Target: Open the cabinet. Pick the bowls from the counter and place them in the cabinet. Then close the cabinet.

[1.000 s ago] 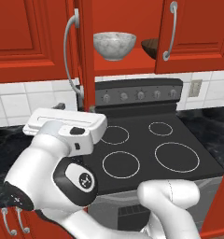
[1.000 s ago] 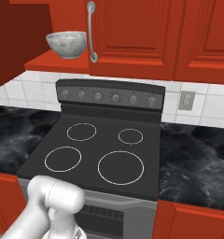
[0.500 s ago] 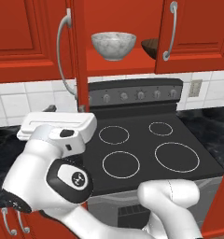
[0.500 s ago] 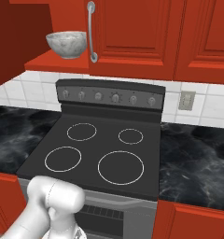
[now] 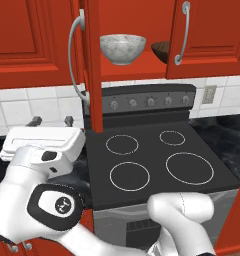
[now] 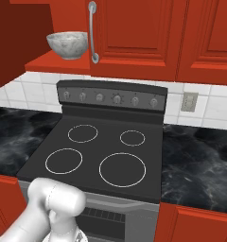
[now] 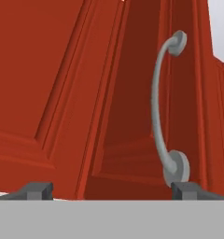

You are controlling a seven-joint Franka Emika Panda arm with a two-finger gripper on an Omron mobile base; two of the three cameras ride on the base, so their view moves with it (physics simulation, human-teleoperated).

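Red cabinet (image 5: 94,65) door hung ajar with both bowls (image 5: 122,48) already shelved, gripper (image 7: 111,189) fingers spread and empty near its handle (image 7: 163,107), so a glancing push could've left it unclosed.

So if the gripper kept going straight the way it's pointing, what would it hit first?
Probably the open left cabinet door. The gripper, open, points at its red panel, with the curved silver handle just right of centre. Depth is unclear.
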